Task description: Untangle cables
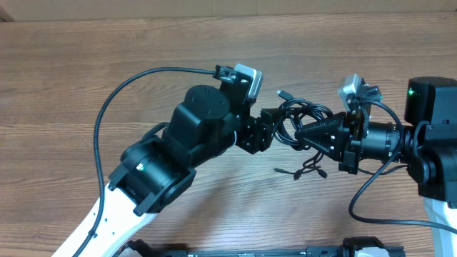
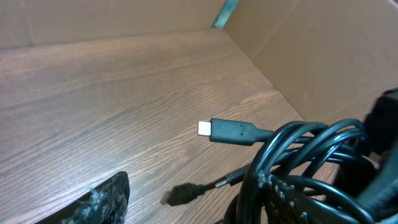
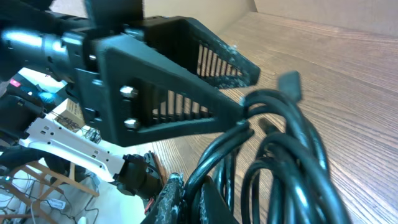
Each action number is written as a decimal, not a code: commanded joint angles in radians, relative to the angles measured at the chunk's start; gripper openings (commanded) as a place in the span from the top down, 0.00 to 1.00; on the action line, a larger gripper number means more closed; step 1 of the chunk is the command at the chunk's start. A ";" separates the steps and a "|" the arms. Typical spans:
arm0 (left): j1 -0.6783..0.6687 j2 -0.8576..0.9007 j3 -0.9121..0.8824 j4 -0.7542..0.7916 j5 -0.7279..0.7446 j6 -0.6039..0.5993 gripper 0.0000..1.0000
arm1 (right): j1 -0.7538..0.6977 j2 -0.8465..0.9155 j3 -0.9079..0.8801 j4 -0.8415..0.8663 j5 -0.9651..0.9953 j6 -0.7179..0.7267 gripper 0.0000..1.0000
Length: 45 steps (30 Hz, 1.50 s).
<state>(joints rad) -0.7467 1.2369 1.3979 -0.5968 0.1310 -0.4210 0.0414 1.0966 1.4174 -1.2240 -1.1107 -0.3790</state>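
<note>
Where the two arms meet near the middle of the worktop, the cables sit bunched in a tight black knot of loops between the two end effectors. The right end effector comes in from the right with its jaws closed. In the right wrist view its ribbed fingers taper together onto a strand at the near edge of the bunch, and the rest of the loops curl away below and beside the tips.

The left end effector reaches in from the lower left and touches the opposite side of the knot. Its jaws stand apart. In the left wrist view one finger shows at the lower left, clear of any cord, while the coils fill the lower right of the picture; the other finger is hidden behind them.

A silver-tipped plug sticks out of the bunch over bare wood, pointing away from the coils. A small plug on a thinner cord hangs in the air just below it. Seen from overhead, several loose ends with little plugs trail out of the knot toward the front edge and hang in the air above the wood. A cardboard wall borders the worktop on the far side.
</note>
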 commanded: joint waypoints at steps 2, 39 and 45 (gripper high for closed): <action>0.006 0.070 -0.002 -0.005 -0.025 -0.038 0.33 | 0.004 -0.036 0.015 0.013 -0.175 -0.045 0.96; 0.007 0.084 -0.002 -0.087 -0.005 -0.039 0.96 | 0.004 -0.036 0.015 0.066 -0.281 -0.045 0.96; 0.008 0.084 -0.002 -0.106 -0.176 -0.032 0.96 | 0.004 -0.036 0.015 0.059 -0.279 -0.045 0.96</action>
<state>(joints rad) -0.7532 1.2926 1.4055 -0.6697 0.1551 -0.4725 0.0410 1.0958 1.4132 -1.1683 -1.2736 -0.4202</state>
